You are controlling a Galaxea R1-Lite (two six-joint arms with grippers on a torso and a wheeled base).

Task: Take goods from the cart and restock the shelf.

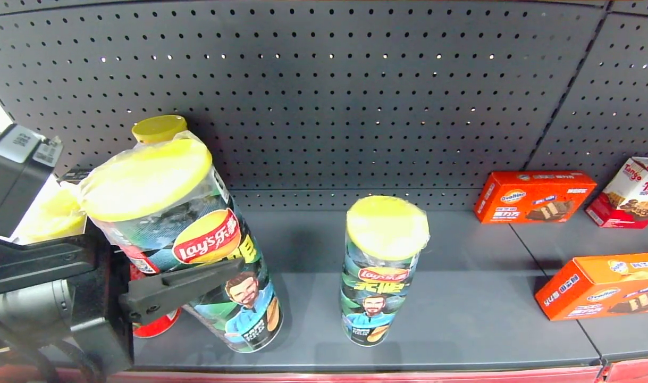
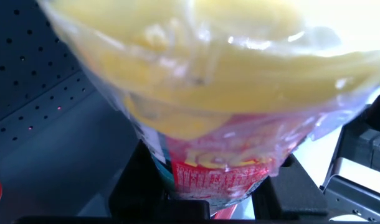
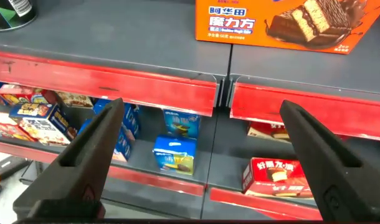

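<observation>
I'm pinching a can [image 1: 159, 213] in my left gripper [image 1: 196, 279], fingers pressing its sides, at the shelf's [image 1: 462, 308] left end. The can is leaning, yellow lid toward me, base down near the front; I can't tell whether it's touching the shelf. A second can [image 1: 379, 276] is standing upright mid-shelf, well apart. A third can [image 1: 159, 127] is showing its lid just behind mine, and a red can [image 1: 156, 324] is sitting behind my finger. Two orange boxes [image 1: 533, 197] [image 1: 605, 287] are lying at the right. My right gripper [image 3: 202, 162] is hanging spread wide, gripping nothing, facing the red shelf edge [image 3: 115, 78].
</observation>
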